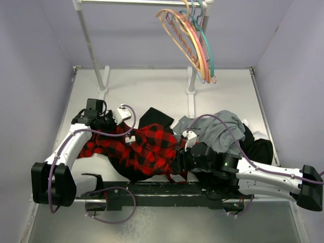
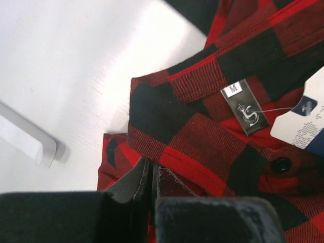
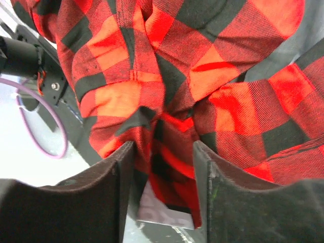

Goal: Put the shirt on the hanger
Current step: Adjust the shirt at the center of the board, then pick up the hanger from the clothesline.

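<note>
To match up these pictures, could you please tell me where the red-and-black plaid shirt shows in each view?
Top external: the plaid shirt lies crumpled at centre, between the two arms.
Left wrist: it fills the right and lower part, with its collar label showing.
Right wrist: it fills most of the picture.
Shared landmark: the pale table beside the shirt.

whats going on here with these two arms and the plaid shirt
Two robot arms are working on a red-and-black plaid shirt lying crumpled on the table. The left gripper is shut on its edge near the collar label; the right gripper stands open with fabric between its fingers. The tan hanger hangs on the rail, so the shirt isn't on it yet.
</note>
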`<act>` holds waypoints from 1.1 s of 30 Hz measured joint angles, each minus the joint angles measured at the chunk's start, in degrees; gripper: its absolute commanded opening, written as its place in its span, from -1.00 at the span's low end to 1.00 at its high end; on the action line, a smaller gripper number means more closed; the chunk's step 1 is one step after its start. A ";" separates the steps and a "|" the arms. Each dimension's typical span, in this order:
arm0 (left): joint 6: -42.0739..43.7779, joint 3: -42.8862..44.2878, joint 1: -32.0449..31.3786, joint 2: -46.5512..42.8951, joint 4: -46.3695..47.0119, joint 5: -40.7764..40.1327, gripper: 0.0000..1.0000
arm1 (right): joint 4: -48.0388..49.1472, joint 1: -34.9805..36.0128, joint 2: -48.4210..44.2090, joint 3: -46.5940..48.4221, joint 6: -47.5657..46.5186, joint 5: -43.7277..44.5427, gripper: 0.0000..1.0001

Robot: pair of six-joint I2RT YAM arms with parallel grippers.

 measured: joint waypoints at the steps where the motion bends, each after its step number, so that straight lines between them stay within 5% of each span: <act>1: 0.09 -0.55 0.09 0.07 0.68 -1.05 -1.00 | -0.09 0.09 -0.39 0.07 -0.52 0.35 0.45; 3: 0.52 -1.09 0.42 0.07 1.25 -2.93 -1.00 | -1.22 0.26 -1.68 0.94 -2.23 1.20 0.94; 4: 0.72 -1.25 0.66 0.07 1.49 -3.74 -0.82 | -1.92 0.26 -2.54 1.99 -3.21 1.84 0.99; 6: 1.51 -1.27 1.25 0.04 1.44 -4.70 -0.25 | -3.39 0.26 -3.56 5.05 -5.68 2.62 1.00; 8: 2.14 -1.18 1.70 -0.17 0.81 -4.81 0.08 | -4.39 0.26 -3.54 9.46 -8.24 3.19 1.00; 9: 1.99 -0.87 1.86 -0.28 -0.13 -4.61 0.76 | -4.55 0.26 -3.13 11.76 -9.46 3.32 1.00; 10: 1.97 -0.02 1.95 -0.33 -1.79 -4.17 0.98 | -4.52 0.26 -2.34 14.21 -10.82 3.41 1.00; 22: -1.22 25.81 2.05 -2.91 -18.32 12.33 0.99 | -0.90 0.24 4.90 22.47 -23.52 11.76 1.00; 26: -6.49 30.73 2.03 -1.99 -16.98 17.49 0.99 | -4.09 -2.21 6.51 29.55 -29.64 12.11 1.00; 33: -20.92 36.59 1.38 6.99 -4.52 20.65 0.99 | -5.14 -17.53 12.72 52.33 -39.63 11.50 1.00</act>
